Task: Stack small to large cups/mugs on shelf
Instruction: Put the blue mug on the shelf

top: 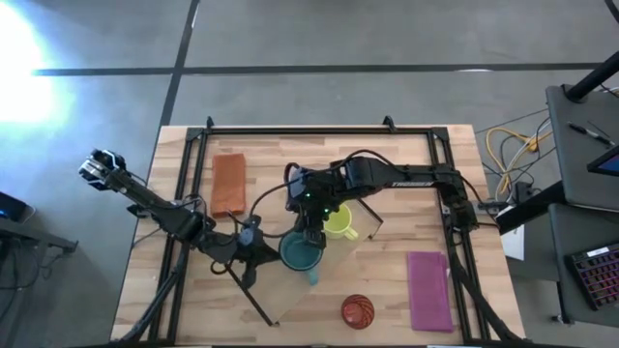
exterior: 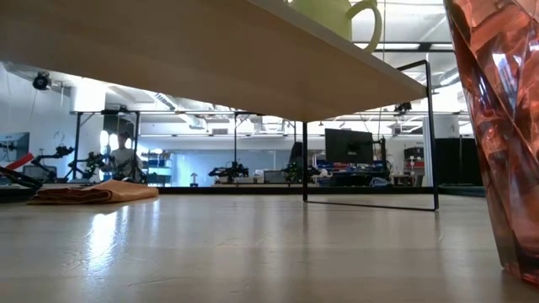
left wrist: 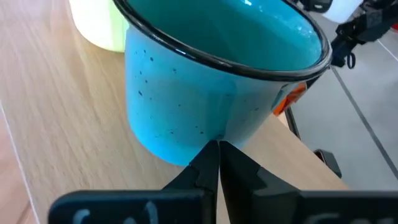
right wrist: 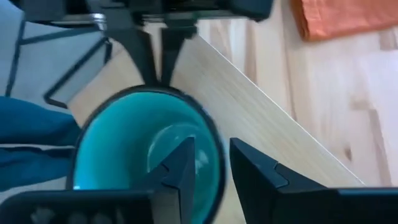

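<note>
The teal mug (top: pixel 300 254) stands upright on its base on the light-wood shelf (top: pixel 331 282). The yellow mug (top: pixel 338 223) stands on the shelf just behind it and also shows in the low view (exterior: pixel 337 15). The red ribbed cup (top: pixel 357 309) stands on the table near the front edge, off the shelf. My left gripper (left wrist: pixel 217 147) is shut, level at the teal mug's left side. My right gripper (right wrist: pixel 212 147) is open above the teal mug (right wrist: pixel 137 149), pointing down, with one finger inside the rim and one outside, and a gap showing on both sides. My left gripper's shut fingertips (left wrist: pixel 211 155) lie against the teal mug's outer wall, low down (left wrist: pixel 208 127). They come in level from the table's left. The mug stands upright on the shelf.
A flat orange cloth (top: pixel 229 184) lies at the far left of the table. A flat purple rectangle (top: pixel 428 290) lies at the near right. The shelf's thin black end bars (exterior: pixel 434 126) stand on the table. The shelf lies diagonally across the table's middle.
</note>
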`<state>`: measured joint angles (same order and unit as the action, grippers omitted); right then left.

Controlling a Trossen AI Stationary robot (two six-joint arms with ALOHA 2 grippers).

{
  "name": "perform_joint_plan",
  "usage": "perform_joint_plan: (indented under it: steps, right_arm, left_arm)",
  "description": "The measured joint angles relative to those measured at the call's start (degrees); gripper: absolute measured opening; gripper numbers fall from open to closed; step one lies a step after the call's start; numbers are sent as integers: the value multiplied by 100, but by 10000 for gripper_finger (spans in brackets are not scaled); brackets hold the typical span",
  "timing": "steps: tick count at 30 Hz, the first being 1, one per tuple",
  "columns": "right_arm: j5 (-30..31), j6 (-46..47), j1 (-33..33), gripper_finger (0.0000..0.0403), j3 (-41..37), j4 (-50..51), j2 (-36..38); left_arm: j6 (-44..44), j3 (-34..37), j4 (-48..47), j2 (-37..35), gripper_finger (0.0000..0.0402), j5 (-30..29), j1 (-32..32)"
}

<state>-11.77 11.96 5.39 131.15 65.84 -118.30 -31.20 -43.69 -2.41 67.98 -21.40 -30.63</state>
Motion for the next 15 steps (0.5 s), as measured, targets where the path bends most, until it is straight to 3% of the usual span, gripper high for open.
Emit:
perform_joint_plan:
  steps: [9, 15]
  right_arm:
    - [163, -39, -15, 93, -15, 670, -2]
    - [804, -19, -3, 93, -15, 895, 106]
  left_arm:
    - [2, 3, 492, 278, 0, 35, 83]
    - [3, 3, 482, 237, 0, 34, 105]
